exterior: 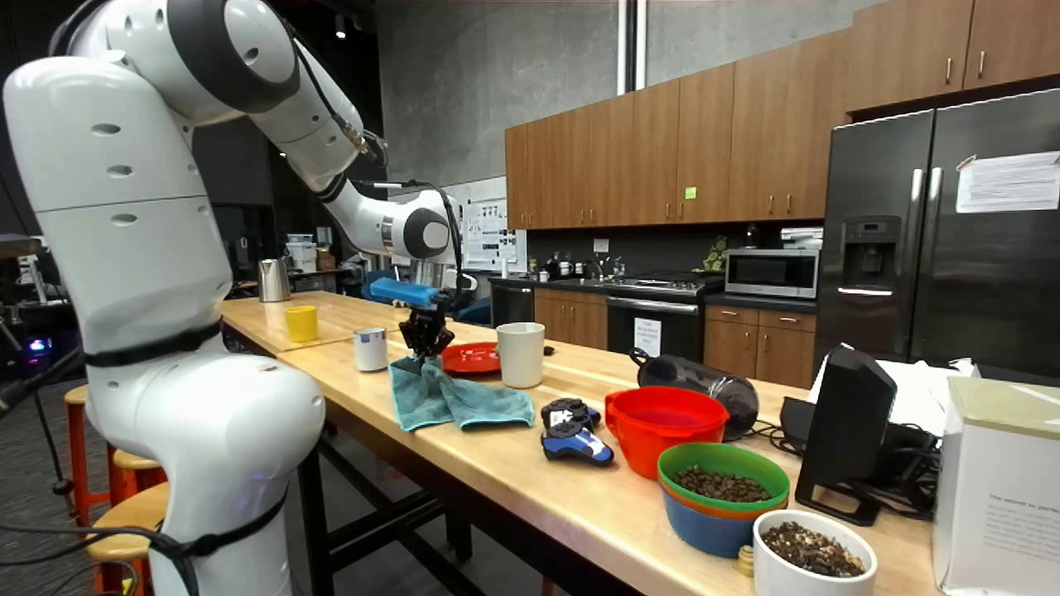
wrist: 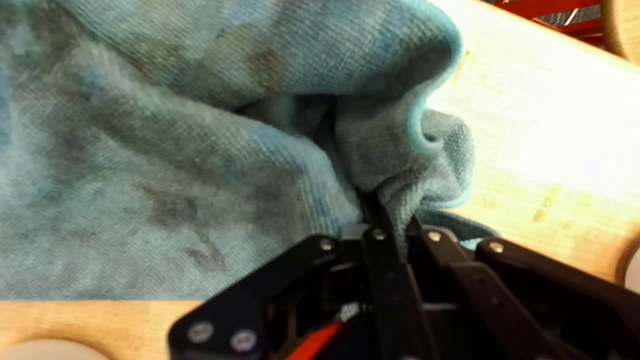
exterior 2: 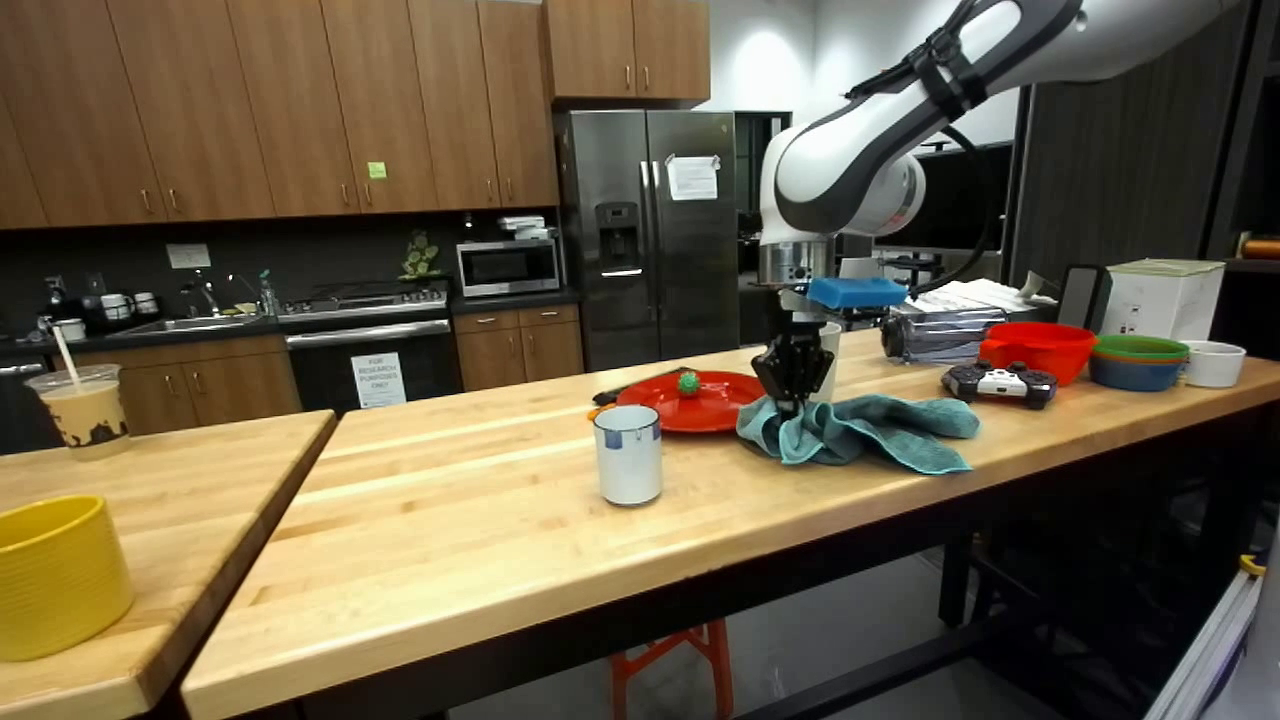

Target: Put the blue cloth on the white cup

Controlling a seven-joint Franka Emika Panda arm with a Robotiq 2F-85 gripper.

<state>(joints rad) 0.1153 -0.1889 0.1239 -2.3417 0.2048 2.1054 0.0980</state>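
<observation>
The blue-green cloth [exterior: 476, 403] lies crumpled on the wooden table; it also shows in an exterior view [exterior 2: 880, 430] and fills much of the wrist view [wrist: 200, 165]. My gripper [wrist: 395, 227] is shut on a pinched fold of the cloth, low at the table; it also shows in both exterior views [exterior: 426, 354] [exterior 2: 790, 405]. Two whitish cups stand upright near it. A small white mug with blue patches [exterior: 370, 351] [exterior 2: 628, 460] is on one side. A taller plain white cup [exterior: 521, 356] stands across from it, partly behind the gripper in an exterior view [exterior 2: 831, 362].
A red plate [exterior: 470, 360] with a green ball [exterior 2: 688, 382] lies close behind the gripper. A game controller, a red bowl [exterior: 654, 430], stacked bowls [exterior: 720, 530] and a fallen dark pitcher [exterior: 704, 385] stand further along. A yellow cup [exterior 2: 60, 580] is at the other end.
</observation>
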